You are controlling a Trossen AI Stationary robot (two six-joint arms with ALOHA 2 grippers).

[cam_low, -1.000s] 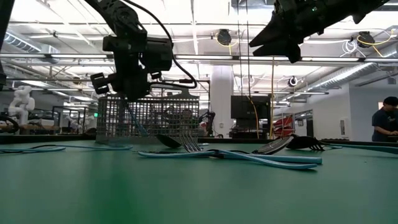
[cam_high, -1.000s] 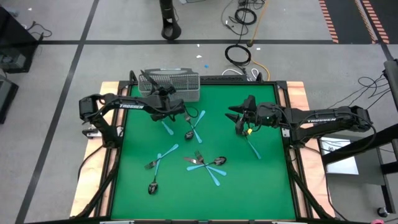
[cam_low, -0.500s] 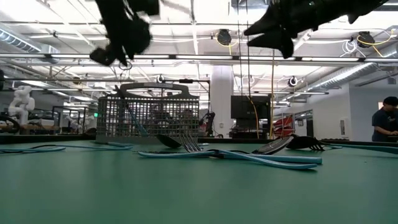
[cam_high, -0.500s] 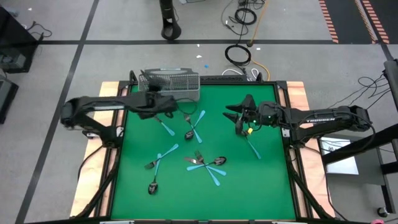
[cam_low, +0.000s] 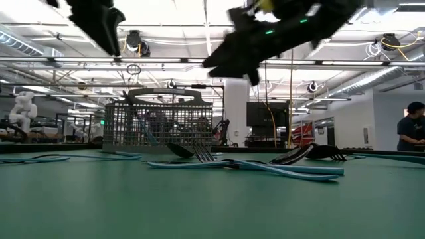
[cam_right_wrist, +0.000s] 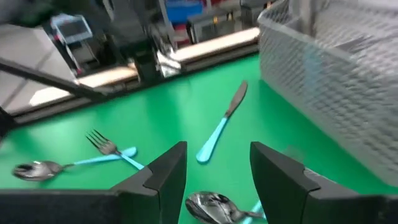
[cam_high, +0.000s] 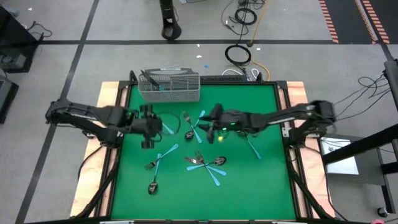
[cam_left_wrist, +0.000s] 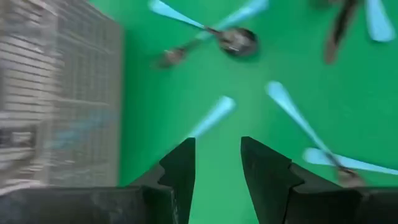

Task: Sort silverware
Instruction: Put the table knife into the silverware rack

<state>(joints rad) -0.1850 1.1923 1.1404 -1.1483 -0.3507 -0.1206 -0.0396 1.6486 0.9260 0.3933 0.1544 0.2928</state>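
Forks and spoons, some dark metal and some blue-handled, lie scattered on the green mat: a crossed pair, a pile, a fork, a spoon and one blue-handled piece. A blue-handled piece leans inside the wire basket. My left gripper hovers open beside a blue handle. My right gripper hovers open above the crossed pair; a blue-handled utensil lies ahead of it. Both grippers are up off the table, left and right.
The basket stands at the mat's far edge, left of centre. The mat's near strip and its right side hold only one utensil. Wooden borders frame the mat. A person stands far off in the room.
My left gripper has risen from above the basket and drawn back toward the table's near-left side. My right gripper has swung from the right part of the mat toward the table's left, over the crossed pair. The silverware has stayed where it was.
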